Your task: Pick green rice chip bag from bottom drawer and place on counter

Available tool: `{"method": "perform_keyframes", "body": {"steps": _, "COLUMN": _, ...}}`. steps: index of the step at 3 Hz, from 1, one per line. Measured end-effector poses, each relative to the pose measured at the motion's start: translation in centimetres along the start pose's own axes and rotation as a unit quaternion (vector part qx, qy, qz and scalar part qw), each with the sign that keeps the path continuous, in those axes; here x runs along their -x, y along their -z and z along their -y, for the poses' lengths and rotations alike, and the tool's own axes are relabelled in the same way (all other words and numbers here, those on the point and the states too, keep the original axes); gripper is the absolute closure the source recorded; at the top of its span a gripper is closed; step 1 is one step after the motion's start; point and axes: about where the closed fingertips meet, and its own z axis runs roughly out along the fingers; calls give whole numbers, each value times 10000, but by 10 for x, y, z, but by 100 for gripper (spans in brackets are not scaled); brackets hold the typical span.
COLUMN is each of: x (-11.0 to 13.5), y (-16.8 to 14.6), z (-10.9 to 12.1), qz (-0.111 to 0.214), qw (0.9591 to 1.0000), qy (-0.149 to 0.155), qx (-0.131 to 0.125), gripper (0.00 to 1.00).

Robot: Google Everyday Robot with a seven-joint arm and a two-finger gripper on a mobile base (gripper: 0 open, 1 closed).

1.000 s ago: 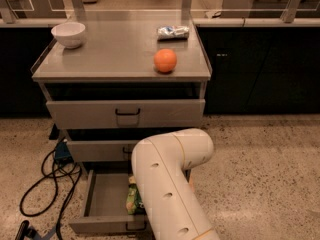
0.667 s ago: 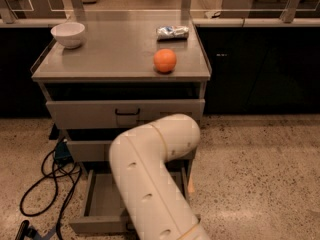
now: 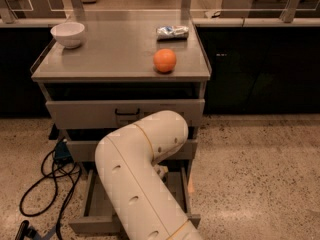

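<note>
The bottom drawer [image 3: 91,206] is pulled open below the cabinet, and my white arm [image 3: 135,179] bends down over its middle. My gripper is hidden behind the arm, somewhere down in that drawer. The green rice chip bag is hidden too, with the arm covering the drawer's inside. Above, the grey counter [image 3: 110,59] has a low raised rim.
On the counter sit an orange [image 3: 164,60], a white bowl [image 3: 68,34] at the back left and a silver-blue wrapper [image 3: 172,31] at the back right. The top drawer [image 3: 125,113] stands slightly out. Black cables [image 3: 45,184] lie on the floor to the left.
My arm's elbow has swung left and across the open bottom drawer. The green bag that showed in the drawer a second ago is now covered by the arm.
</note>
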Motion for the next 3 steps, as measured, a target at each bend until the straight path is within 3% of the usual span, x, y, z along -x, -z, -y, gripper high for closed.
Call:
{"method": "perform_keyframes", "body": {"steps": 1, "x": -4, "y": 7, "z": 3, "qz": 108, "qw": 9996, "qy": -10, "qx": 265, "gripper": 0}}
{"method": "perform_keyframes", "body": {"steps": 2, "x": 2, "y": 41, "z": 18, "qz": 604, "qw": 9967, "qy": -136, "qx": 534, "gripper": 0}}
{"method": "perform_keyframes", "body": {"steps": 3, "x": -5, "y": 47, "z": 15, "qz": 763, "qw": 9939, "qy": -168, "qx": 784, "gripper": 0}}
